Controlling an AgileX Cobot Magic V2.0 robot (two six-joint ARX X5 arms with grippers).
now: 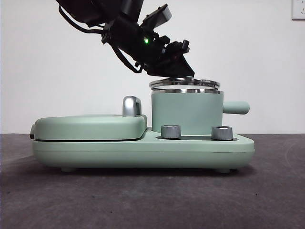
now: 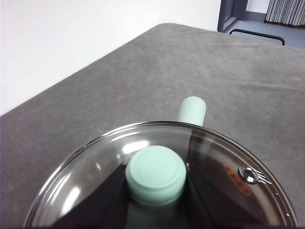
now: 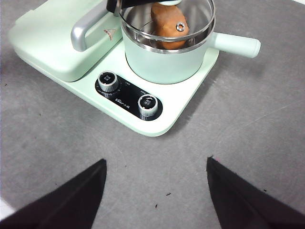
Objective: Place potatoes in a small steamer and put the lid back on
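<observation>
The mint-green steamer pot [image 1: 187, 112] stands on the right of the appliance base, its stubby handle [image 1: 236, 107] pointing right. The orange-brown potato [image 3: 164, 28] lies inside it, seen through the lid's glass in the right wrist view. My left gripper [image 1: 178, 64] comes down from the upper left and is shut on the lid's mint-green knob [image 2: 155, 174]. It holds the steel-rimmed glass lid [image 1: 205, 84] slightly tilted, just above the pot's rim. My right gripper [image 3: 156, 161] is open and empty, above the table in front of the appliance.
The flat mint-green griddle [image 1: 90, 126] with a chrome handle [image 1: 131, 106] takes up the left half of the base [image 1: 143, 152]. Two steel dials [image 1: 170, 131] [image 1: 222, 132] sit on the front of the base. The grey table's far edge shows in the left wrist view [image 2: 95, 67].
</observation>
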